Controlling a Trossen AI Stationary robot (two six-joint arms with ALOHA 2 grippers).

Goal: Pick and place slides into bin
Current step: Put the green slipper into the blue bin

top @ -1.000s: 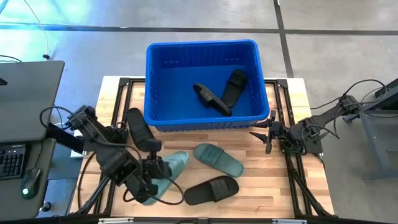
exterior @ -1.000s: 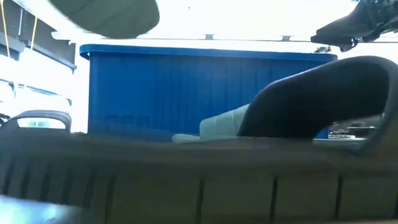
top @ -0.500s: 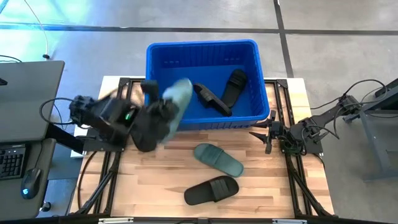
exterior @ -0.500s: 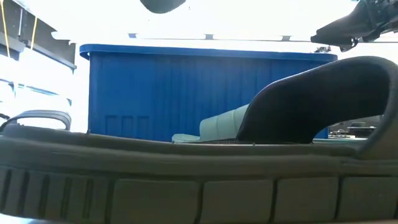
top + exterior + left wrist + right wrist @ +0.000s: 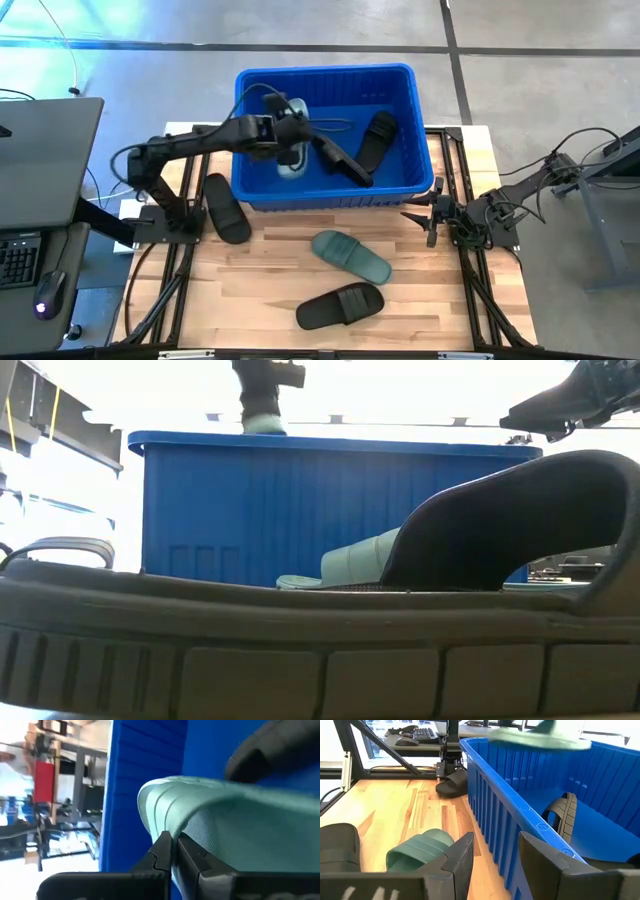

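My left gripper (image 5: 284,128) reaches over the blue bin's (image 5: 250,100) left part, shut on a sage green slide (image 5: 294,150) that hangs above the bin's floor. The right wrist view shows that slide (image 5: 540,737) above the bin's rim. Two black slides (image 5: 340,158) (image 5: 377,135) lie inside the bin. On the table lie a second green slide (image 5: 350,256) and two black ones (image 5: 340,304) (image 5: 224,207). My right gripper (image 5: 425,215) waits open at the bin's near right corner, with nothing between its fingers (image 5: 465,855). My left gripper pinches the green slide by an edge (image 5: 167,827) between its two shut fingers (image 5: 162,847). Whether that edge is strap or sole I cannot tell. The fingers slant down from the table's left side. The slide is lifted clear, inside the bin's outline and above its floor.
The bin (image 5: 330,510) stands at the table's far middle. In the low view a black slide (image 5: 500,530) fills the foreground, with the green one (image 5: 355,565) behind it. Black frame rails run along the table's left and right sides. A desk with a keyboard (image 5: 18,262) stands to the left.
My left gripper has swung from the table's near left toward the far edge and to the right. It has passed over the bin's left rim, turning as it went and staying shut. The green slide has gone with it, clear of the table, and now hangs over the bin.
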